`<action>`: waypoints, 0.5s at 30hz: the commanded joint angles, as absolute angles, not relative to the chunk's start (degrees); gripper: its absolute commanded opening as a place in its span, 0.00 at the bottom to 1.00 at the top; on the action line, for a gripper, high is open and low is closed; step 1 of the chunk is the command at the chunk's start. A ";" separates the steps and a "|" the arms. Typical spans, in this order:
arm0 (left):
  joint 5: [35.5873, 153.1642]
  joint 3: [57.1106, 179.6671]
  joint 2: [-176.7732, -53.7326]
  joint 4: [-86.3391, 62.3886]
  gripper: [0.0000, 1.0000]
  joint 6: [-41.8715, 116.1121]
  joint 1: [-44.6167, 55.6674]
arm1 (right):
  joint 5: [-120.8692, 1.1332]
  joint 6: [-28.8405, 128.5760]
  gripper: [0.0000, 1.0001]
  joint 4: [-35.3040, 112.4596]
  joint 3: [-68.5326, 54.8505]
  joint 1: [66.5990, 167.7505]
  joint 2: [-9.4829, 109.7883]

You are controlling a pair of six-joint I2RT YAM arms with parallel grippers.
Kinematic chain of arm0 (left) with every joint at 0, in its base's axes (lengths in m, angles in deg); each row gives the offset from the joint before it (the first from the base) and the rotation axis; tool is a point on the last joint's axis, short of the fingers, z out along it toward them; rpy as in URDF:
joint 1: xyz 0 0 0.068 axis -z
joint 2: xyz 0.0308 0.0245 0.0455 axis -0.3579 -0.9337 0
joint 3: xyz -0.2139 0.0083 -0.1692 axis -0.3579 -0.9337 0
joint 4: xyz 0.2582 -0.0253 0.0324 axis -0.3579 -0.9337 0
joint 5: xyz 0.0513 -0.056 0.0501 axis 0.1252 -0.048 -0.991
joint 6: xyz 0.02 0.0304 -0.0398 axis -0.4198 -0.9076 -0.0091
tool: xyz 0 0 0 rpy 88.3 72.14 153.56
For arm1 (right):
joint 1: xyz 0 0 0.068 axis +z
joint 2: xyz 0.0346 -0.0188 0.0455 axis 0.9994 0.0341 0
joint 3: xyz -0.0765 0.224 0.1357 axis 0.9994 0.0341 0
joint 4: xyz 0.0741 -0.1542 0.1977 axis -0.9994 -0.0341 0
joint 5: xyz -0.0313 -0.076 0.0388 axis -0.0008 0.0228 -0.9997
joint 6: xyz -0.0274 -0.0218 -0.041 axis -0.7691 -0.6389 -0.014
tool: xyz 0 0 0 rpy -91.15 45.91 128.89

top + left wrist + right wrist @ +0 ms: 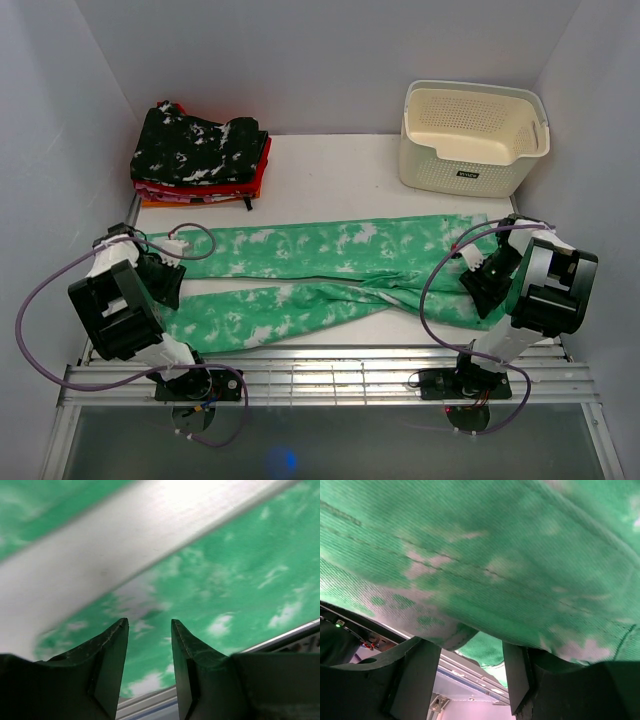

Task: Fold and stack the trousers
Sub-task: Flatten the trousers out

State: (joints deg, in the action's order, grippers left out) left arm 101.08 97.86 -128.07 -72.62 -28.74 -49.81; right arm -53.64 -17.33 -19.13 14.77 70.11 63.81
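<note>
Even, bright light overhead with soft shadows; the left wrist view looks blurred, perhaps from closeness to the cloth.

A: Where is room to pass?
B: Bare table (330, 175) between the folded clothes stack (200, 155) and the perforated basket (472, 140).
A: And nearer?
B: The trousers (330, 250) cover nearly the whole width.

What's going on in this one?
Two robot arms sit at either end of the green trousers, which lie spread out and unfolded across the table. The left gripper hovers open over the leg ends; the right gripper is open at the waist edge. A stack of folded clothes sits back left.
</note>
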 commanded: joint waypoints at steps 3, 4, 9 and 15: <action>97.63 103.52 -127.03 -72.17 0.52 -35.89 -50.59 | -53.90 -19.00 0.56 -19.54 12.02 69.50 63.55; 97.02 103.61 -127.21 -71.91 0.53 -36.50 -50.59 | -54.07 -19.08 0.56 -19.89 11.84 69.59 63.55; 95.00 101.95 -130.37 -68.14 0.56 -38.35 -50.94 | -53.72 -18.82 0.56 -19.98 11.67 69.59 63.64; 89.64 98.61 -134.50 -59.26 0.60 -40.46 -52.18 | -53.55 -18.73 0.56 -21.03 10.79 69.59 63.55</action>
State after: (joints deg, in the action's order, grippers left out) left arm 92.88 100.55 -133.51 -64.69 -37.55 -51.32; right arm -53.66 -17.35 -19.55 12.98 69.74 63.81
